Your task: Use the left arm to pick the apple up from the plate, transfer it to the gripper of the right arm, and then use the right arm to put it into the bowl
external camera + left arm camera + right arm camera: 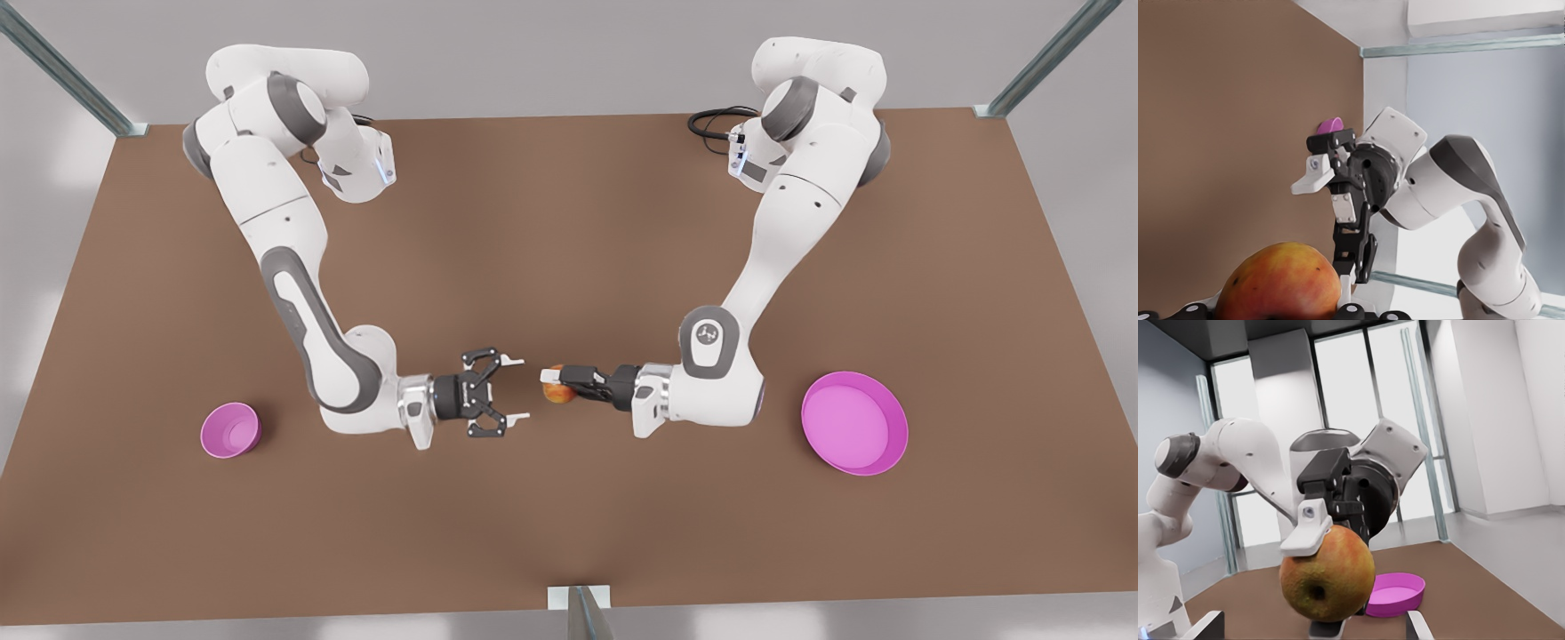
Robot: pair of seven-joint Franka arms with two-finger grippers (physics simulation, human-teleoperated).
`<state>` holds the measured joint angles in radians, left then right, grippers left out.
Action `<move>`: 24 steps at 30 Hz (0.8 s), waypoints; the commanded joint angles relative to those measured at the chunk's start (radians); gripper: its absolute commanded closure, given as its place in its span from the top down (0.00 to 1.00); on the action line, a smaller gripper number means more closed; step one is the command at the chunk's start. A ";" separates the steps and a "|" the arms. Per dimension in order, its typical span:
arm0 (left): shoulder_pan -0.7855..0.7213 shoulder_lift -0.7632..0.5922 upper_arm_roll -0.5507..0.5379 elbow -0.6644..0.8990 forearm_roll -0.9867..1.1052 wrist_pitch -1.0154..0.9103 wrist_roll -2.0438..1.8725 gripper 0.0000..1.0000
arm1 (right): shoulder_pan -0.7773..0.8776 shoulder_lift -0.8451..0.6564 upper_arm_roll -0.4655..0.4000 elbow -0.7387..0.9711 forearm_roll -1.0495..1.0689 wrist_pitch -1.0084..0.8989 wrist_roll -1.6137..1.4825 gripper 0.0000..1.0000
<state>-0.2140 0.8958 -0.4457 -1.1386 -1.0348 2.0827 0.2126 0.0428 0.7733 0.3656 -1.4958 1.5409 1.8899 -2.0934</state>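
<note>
My left gripper [556, 385], slim and black, is shut on the red-orange apple [558, 394] and holds it above the middle of the table. In the left wrist view the apple [1281, 283] sits between my own fingers. My right gripper [517, 388], a skeletal linkage type, stands open and faces the apple across a small gap, not touching it. From the right wrist view the apple [1328, 577] hangs just beyond my spread fingertips [1418, 627]. The small pink bowl [229, 429] rests at the front view's left. The wide pink plate [853, 422] lies at the front view's right.
The brown table [569, 267] reaches metal frame posts [582, 613] at its edges and corners. A black cable [711, 123] loops by the base of the arm at the front view's right. Both arms' elbows reach in from the far side.
</note>
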 commanded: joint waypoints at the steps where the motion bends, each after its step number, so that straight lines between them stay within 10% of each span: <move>1: -0.001 -0.002 -0.001 0.000 -0.011 0.016 0.140 0.66 | 0.000 -0.008 0.001 -0.011 0.019 0.054 -0.310 1.00; 24: -0.010 0.005 -0.002 0.000 -0.064 0.046 0.097 0.67 | 0.022 0.008 0.081 -0.006 0.073 0.150 -0.315 1.00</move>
<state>-0.2250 0.9017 -0.4471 -1.1386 -1.0926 2.1239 0.2831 0.0646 0.7826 0.4429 -1.5015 1.6082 2.0218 -2.3263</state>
